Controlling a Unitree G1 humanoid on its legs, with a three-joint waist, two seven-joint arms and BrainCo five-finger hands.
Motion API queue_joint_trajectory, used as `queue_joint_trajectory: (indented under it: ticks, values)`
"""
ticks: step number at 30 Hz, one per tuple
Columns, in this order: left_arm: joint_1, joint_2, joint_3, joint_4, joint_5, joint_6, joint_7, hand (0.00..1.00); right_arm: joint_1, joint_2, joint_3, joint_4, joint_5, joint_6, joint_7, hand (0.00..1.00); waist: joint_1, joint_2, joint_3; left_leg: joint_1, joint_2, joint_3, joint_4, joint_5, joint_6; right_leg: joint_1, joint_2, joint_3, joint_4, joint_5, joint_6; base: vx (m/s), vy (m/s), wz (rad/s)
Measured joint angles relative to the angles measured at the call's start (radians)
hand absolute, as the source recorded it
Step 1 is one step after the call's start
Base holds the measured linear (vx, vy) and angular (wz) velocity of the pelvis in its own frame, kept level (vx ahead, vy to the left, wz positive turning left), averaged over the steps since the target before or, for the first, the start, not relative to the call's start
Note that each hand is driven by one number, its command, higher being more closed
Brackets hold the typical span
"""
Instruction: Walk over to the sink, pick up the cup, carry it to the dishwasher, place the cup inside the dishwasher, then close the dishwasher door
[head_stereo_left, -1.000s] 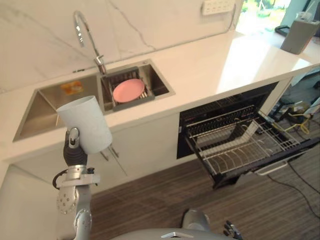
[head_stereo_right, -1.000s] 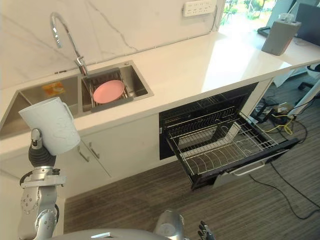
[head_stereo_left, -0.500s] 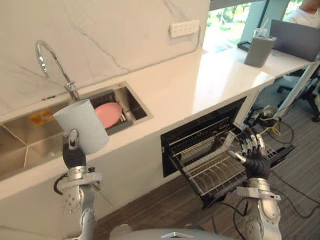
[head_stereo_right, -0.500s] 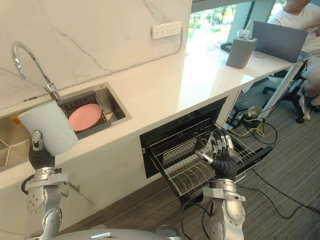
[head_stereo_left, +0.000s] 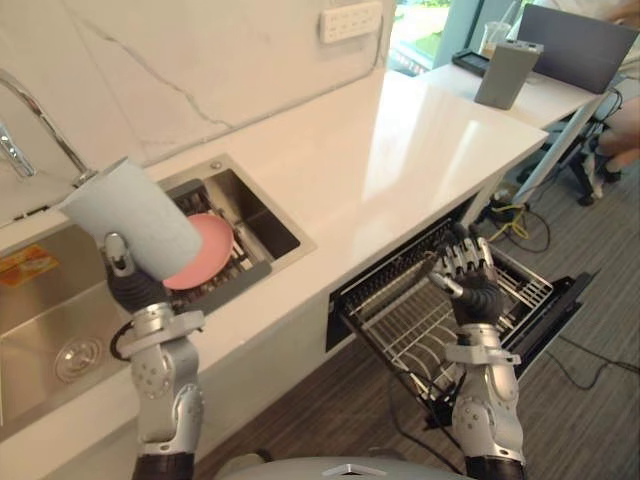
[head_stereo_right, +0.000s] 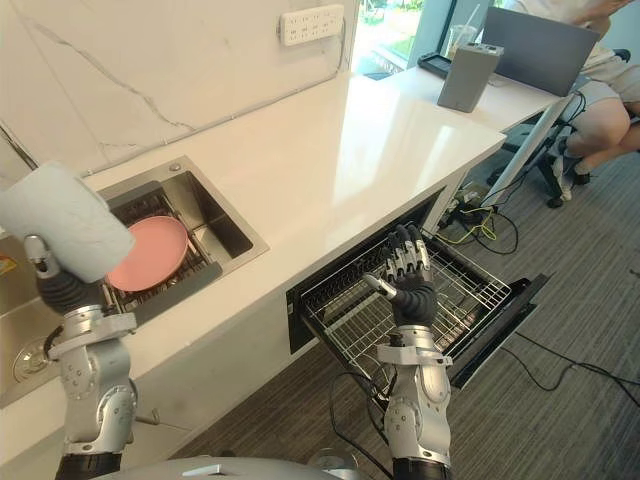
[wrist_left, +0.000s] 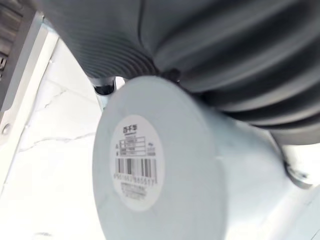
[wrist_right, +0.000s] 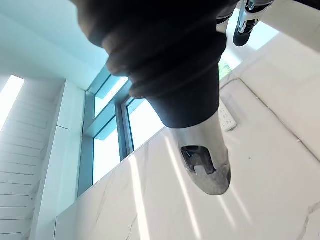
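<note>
A pale blue-white cup (head_stereo_left: 130, 228) is up in the air over the counter edge beside the sink, tilted with its mouth toward the upper left. My left hand (head_stereo_left: 124, 283) is shut on it from below; the left wrist view shows the cup's labelled base (wrist_left: 136, 166) against the hand's dark cover. The dishwasher (head_stereo_left: 390, 290) stands open under the counter, its wire rack (head_stereo_left: 415, 330) pulled out over the lowered door (head_stereo_left: 560, 312). My right hand (head_stereo_left: 467, 276) is raised in front of the rack, open and holding nothing, its thumb (wrist_right: 205, 160) bare against the wall.
A pink plate (head_stereo_left: 205, 248) lies in a drain basket in the steel sink (head_stereo_left: 265, 215). On the far counter end stand a grey box (head_stereo_left: 507, 72) and a laptop (head_stereo_right: 540, 45). A person's leg (head_stereo_right: 600, 110) shows at the right. Cables (head_stereo_right: 480, 222) lie on the floor by the dishwasher.
The camera has moved right and closer to the dishwasher. The cup now leans further left in my left hand. My right hand, low down earlier, stands raised in front of the rack.
</note>
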Motion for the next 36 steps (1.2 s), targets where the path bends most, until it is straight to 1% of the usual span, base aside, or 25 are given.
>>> queue_joint_trajectory:
  ticks: [2,3,5,6,8,9,10,11,13,14,15,16,17,19,21,23,24,25,28,31,32,34,35,36]
  values:
    - [-0.036,0.001,-0.055,0.062,0.042,0.007,0.015,1.00,-0.029,-0.001,0.045,0.000,0.015,0.019,0.002,0.00,0.000,0.000,0.000,0.000,-0.001,0.024,-0.005,-0.002,-0.003,0.001,0.006,0.005,-0.043,0.028,0.003,-0.05,0.011,-0.32]
    - [-0.047,0.001,-0.072,0.076,0.056,0.010,0.016,1.00,-0.036,-0.001,0.055,0.000,0.026,0.022,0.002,0.00,-0.001,0.000,0.000,0.000,-0.001,0.031,-0.007,-0.002,-0.003,0.002,0.007,0.007,-0.056,0.038,0.003,-0.05,0.018,-0.40]
    - [-0.097,0.005,-0.126,0.116,0.122,0.025,0.031,1.00,-0.078,-0.002,0.090,-0.001,0.045,0.043,0.000,0.00,-0.001,0.000,0.000,0.003,-0.002,0.071,-0.019,-0.002,-0.003,-0.009,0.010,0.033,-0.093,0.073,0.002,-0.06,0.037,-0.48]
    - [-0.112,0.009,-0.138,0.126,0.137,0.027,0.038,1.00,-0.091,-0.003,0.100,-0.002,0.046,0.051,-0.001,0.00,-0.003,0.000,0.000,0.003,-0.002,0.080,-0.019,-0.002,-0.003,-0.013,0.010,0.039,-0.099,0.080,0.002,-0.07,0.042,-0.47]
    - [-0.180,0.021,-0.183,0.155,0.206,0.043,0.072,1.00,-0.121,-0.005,0.131,-0.043,0.067,0.080,-0.007,0.00,-0.006,-0.001,0.001,0.010,-0.004,0.111,-0.019,-0.004,-0.001,-0.015,0.011,0.056,-0.120,0.105,0.002,-0.05,0.022,-0.39]
    - [-0.199,0.024,-0.193,0.159,0.227,0.048,0.086,1.00,-0.134,-0.006,0.139,-0.046,0.070,0.086,-0.008,0.00,-0.008,-0.002,0.001,0.013,-0.004,0.118,-0.020,-0.004,0.000,-0.016,0.011,0.056,-0.122,0.109,0.002,-0.06,0.012,-0.38]
    - [-0.235,0.028,-0.215,0.167,0.273,0.060,0.116,1.00,-0.163,-0.014,0.153,-0.057,0.080,0.105,-0.013,0.00,-0.009,-0.003,0.001,0.021,-0.004,0.133,-0.025,-0.004,0.000,-0.021,0.012,0.059,-0.123,0.116,0.001,-0.05,0.004,-0.27]
    - [-0.248,0.028,-0.221,0.170,0.285,0.063,0.124,1.00,-0.171,-0.019,0.159,-0.063,0.082,0.109,-0.016,0.00,-0.010,-0.003,0.000,0.021,-0.004,0.138,-0.025,-0.004,0.000,-0.023,0.012,0.060,-0.123,0.118,0.001,-0.06,0.003,-0.37]
    - [-0.337,0.029,-0.255,0.195,0.399,0.082,0.200,1.00,-0.238,-0.052,0.182,-0.079,0.102,0.139,-0.022,0.00,-0.011,-0.004,0.000,0.021,-0.007,0.164,-0.032,-0.001,0.004,-0.043,0.013,0.065,-0.128,0.137,-0.002,-0.06,0.001,-0.34]
    - [-0.357,0.029,-0.259,0.202,0.426,0.093,0.217,1.00,-0.252,-0.053,0.182,-0.079,0.108,0.146,-0.024,0.00,-0.013,-0.004,0.000,0.021,-0.008,0.169,-0.032,0.000,0.004,-0.045,0.013,0.066,-0.129,0.140,-0.002,-0.06,0.000,-0.26]
    - [-0.393,0.031,-0.267,0.218,0.477,0.108,0.256,1.00,-0.271,-0.054,0.182,-0.079,0.121,0.155,-0.029,0.00,-0.015,-0.005,-0.001,0.023,-0.008,0.178,-0.032,0.000,0.004,-0.045,0.013,0.069,-0.135,0.148,-0.002,-0.05,0.001,-0.25]
    - [-0.424,0.032,-0.268,0.234,0.531,0.124,0.297,1.00,-0.287,-0.059,0.182,-0.080,0.143,0.174,-0.033,0.00,-0.016,-0.006,-0.001,0.023,-0.009,0.188,-0.032,0.000,0.005,-0.046,0.014,0.080,-0.142,0.157,-0.002,-0.04,0.000,-0.25]
    - [-0.437,0.033,-0.268,0.239,0.552,0.133,0.314,1.00,-0.293,-0.062,0.181,-0.082,0.149,0.185,-0.036,0.00,-0.018,-0.006,-0.001,0.023,-0.009,0.192,-0.033,0.000,0.005,-0.047,0.014,0.082,-0.145,0.161,-0.002,-0.05,-0.007,-0.19]
    - [-0.474,0.044,-0.278,0.258,0.655,0.162,0.384,1.00,-0.294,-0.082,0.179,-0.130,0.202,0.236,-0.052,0.00,-0.024,-0.007,-0.001,0.023,-0.010,0.204,-0.034,0.001,0.005,-0.055,0.014,0.086,-0.151,0.168,-0.002,-0.06,-0.014,-0.16]
    - [-0.492,0.051,-0.290,0.276,0.711,0.179,0.410,1.00,-0.294,-0.090,0.177,-0.157,0.236,0.260,-0.051,0.00,-0.025,-0.009,-0.002,0.022,-0.011,0.211,-0.040,0.003,0.005,-0.065,0.015,0.092,-0.151,0.171,-0.002,-0.05,-0.019,-0.14]
    - [-0.502,0.056,-0.313,0.287,0.796,0.211,0.441,1.00,-0.294,-0.090,0.165,-0.162,0.302,0.313,-0.051,0.00,-0.028,-0.022,-0.015,0.023,-0.016,0.217,-0.066,0.016,0.005,-0.084,0.018,0.108,-0.154,0.176,-0.001,-0.04,-0.025,-0.16]
    - [-0.504,0.058,-0.322,0.290,0.818,0.219,0.451,1.00,-0.293,-0.089,0.163,-0.162,0.314,0.323,-0.051,0.00,-0.029,-0.025,-0.016,0.022,-0.016,0.219,-0.068,0.017,0.006,-0.085,0.018,0.109,-0.156,0.178,-0.001,-0.02,-0.019,-0.15]
    - [-0.509,0.059,-0.337,0.306,0.863,0.228,0.468,1.00,-0.287,-0.089,0.156,-0.162,0.336,0.340,-0.051,0.00,-0.032,-0.033,-0.019,0.021,-0.017,0.222,-0.068,0.017,0.006,-0.085,0.018,0.110,-0.161,0.181,-0.001,-0.01,-0.017,-0.08]
    - [-0.517,0.068,-0.364,0.322,0.946,0.262,0.506,1.00,-0.283,-0.089,0.151,-0.162,0.382,0.361,-0.050,0.00,-0.036,-0.042,-0.024,0.021,-0.017,0.232,-0.068,0.017,0.006,-0.087,0.019,0.110,-0.162,0.186,0.000,-0.01,-0.024,-0.10]
    - [-0.540,0.071,-0.365,0.351,1.021,0.279,0.558,1.00,-0.272,-0.089,0.150,-0.162,0.427,0.365,-0.050,0.00,-0.036,-0.043,-0.025,0.021,-0.018,0.238,-0.071,0.017,0.006,-0.093,0.019,0.107,-0.163,0.194,0.001,-0.04,-0.027,-0.08]
    - [-0.540,0.073,-0.366,0.351,1.031,0.285,0.567,1.00,-0.270,-0.090,0.149,-0.162,0.435,0.366,-0.051,0.00,-0.037,-0.043,-0.026,0.021,-0.018,0.239,-0.073,0.017,0.007,-0.093,0.019,0.107,-0.164,0.194,0.001,-0.04,-0.022,-0.02]
    - [-0.541,0.081,-0.367,0.362,1.092,0.300,0.620,1.00,-0.264,-0.092,0.145,-0.162,0.458,0.378,-0.053,0.00,-0.037,-0.045,-0.032,0.020,-0.021,0.239,-0.089,0.026,0.008,-0.099,0.019,0.105,-0.166,0.196,0.002,-0.05,-0.031,0.00]
    - [-0.541,0.083,-0.368,0.367,1.104,0.303,0.633,1.00,-0.264,-0.093,0.145,-0.162,0.458,0.383,-0.055,0.00,-0.037,-0.045,-0.033,0.019,-0.021,0.239,-0.093,0.029,0.008,-0.101,0.019,0.104,-0.167,0.197,0.002,-0.06,-0.039,0.03]
    - [-0.541,0.090,-0.374,0.379,1.137,0.314,0.663,1.00,-0.264,-0.096,0.145,-0.162,0.458,0.384,-0.067,0.00,-0.037,-0.044,-0.034,0.020,-0.023,0.237,-0.102,0.035,0.008,-0.101,0.019,0.101,-0.170,0.199,0.002,-0.05,-0.038,0.03]
